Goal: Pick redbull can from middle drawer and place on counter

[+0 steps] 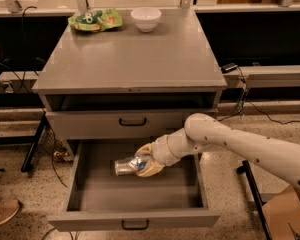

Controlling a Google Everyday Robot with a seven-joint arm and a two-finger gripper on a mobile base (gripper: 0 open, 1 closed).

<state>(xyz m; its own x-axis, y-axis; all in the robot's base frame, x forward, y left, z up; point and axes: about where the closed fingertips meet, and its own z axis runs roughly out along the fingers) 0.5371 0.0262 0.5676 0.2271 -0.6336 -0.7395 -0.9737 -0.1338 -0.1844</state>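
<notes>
Now the lift to the grey table (135, 59) should probably go outward from the open middle drawer (135, 216), clear of the shut drawer (90, 124) above, with the pincer (146, 165) gripping the redbull can (124, 166) sideways inside it, then land short of the green bag (95, 20) and the white bowl (146, 18).

Arm (250, 146): smooth off-white shell, fat rounded tube section, no exposed cables. Small dark dots, probably screw holes, are scattered along the long link and around the bulbous joint (202, 130). Wrist (169, 146): shorter segments of the same white, split by thin dark seam rings. Tool (143, 165): paler and yellower than the arm, cream-tan, with soft-looking rounded pads and a matte finish. It sits inside the open middle drawer (135, 217), clamped on the redbull can (124, 166). No labels or markings are readable on the shell.
</notes>
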